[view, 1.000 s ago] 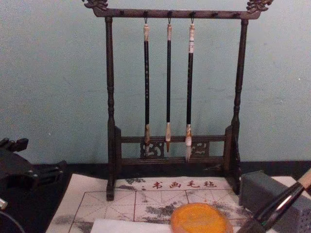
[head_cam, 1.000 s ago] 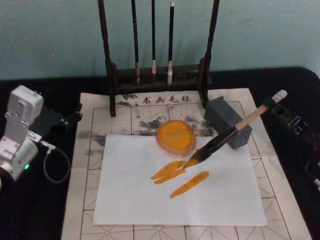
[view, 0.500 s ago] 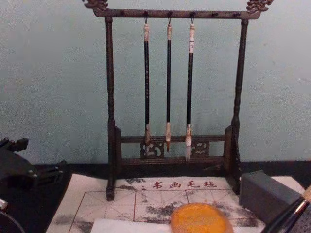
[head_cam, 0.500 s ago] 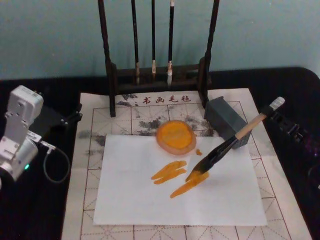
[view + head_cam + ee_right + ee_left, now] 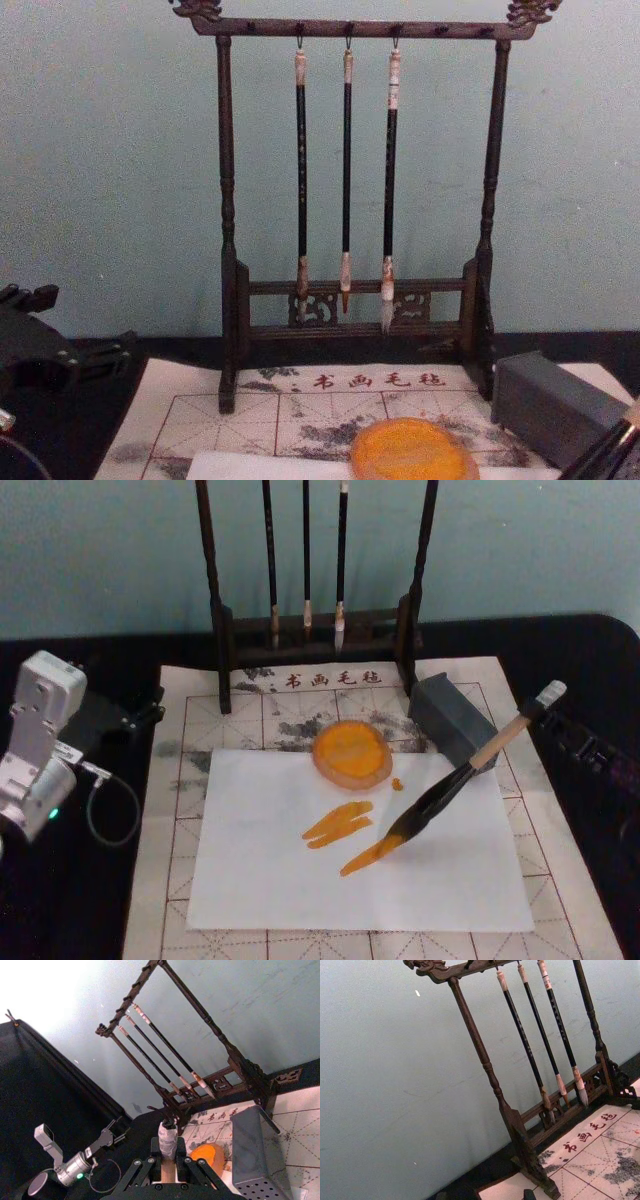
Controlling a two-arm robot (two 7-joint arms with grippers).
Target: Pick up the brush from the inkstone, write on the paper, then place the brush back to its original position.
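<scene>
The right end effector [image 5: 168,1164] is closed on the brush [image 5: 455,785], clamping the pale handle near its top, so the wrapped whitish end sticks out past the fingers [image 5: 150,1162]. In the head view the brush slants over the right part of the paper [image 5: 290,880], handle up toward the robot's right and bristles down to the left. The orange-loaded tip touches the upper end of the lower orange stroke [image 5: 362,860]. A second, split stroke [image 5: 338,823] lies just beside it toward the rack, and a small orange spot [image 5: 397,783] sits near the orange disc [image 5: 350,752].

The disc overlaps the far edge of the paper. The paper lies flat on the gridded mat [image 5: 170,830], which lies on the black desk [image 5: 560,640]. A grey block [image 5: 455,720] lies on the mat just to the right of the disc, behind the brush handle. At the back of the mat stands the dark wooden rack [image 5: 227,250], with three thin brushes [image 5: 346,180] hanging from its top bar.

The left end effector [image 5: 125,720] rests on the desk left of the mat, well apart from the paper; it is open
</scene>
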